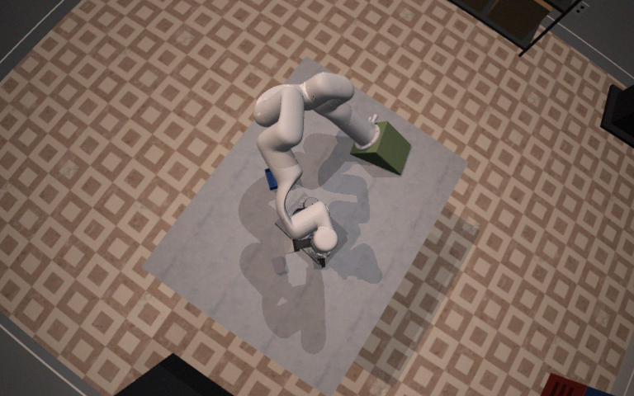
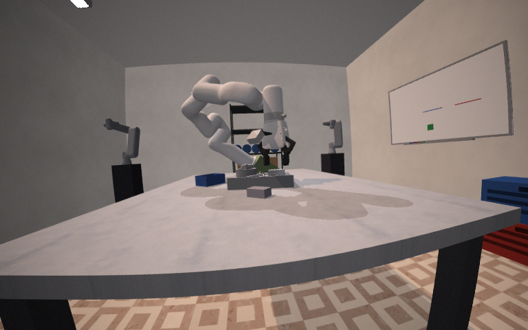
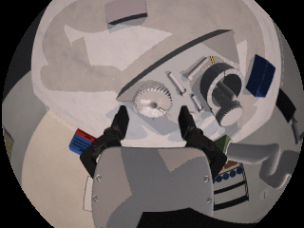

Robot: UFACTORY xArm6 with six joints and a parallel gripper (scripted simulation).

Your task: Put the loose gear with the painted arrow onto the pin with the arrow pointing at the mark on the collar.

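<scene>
The toothed grey gear point(image 3: 152, 98) point(image 2: 275, 172) lies flat on the grey timing case point(image 2: 241, 183) point(image 3: 190, 51) point(image 1: 282, 227), near one end. I cannot make out its arrow. My gripper point(image 3: 153, 112) point(image 2: 275, 161) is open and empty. It hangs just above the gear, one dark finger on each side of it. In the overhead view my wrist hides the gear. A big round grey part point(image 3: 222, 89) point(image 2: 245, 170) stands at the case's other end, with thin rods lying flat between it and the gear. A small yellow mark point(image 3: 211, 60) shows beside the round part.
A small grey block point(image 2: 258, 192) point(image 3: 127, 9) point(image 1: 279, 266) lies on the table in front of the case. A blue block point(image 2: 210, 179) point(image 1: 270, 178) point(image 3: 261, 76) lies to one side. My arm's green base point(image 1: 385, 147) stands behind.
</scene>
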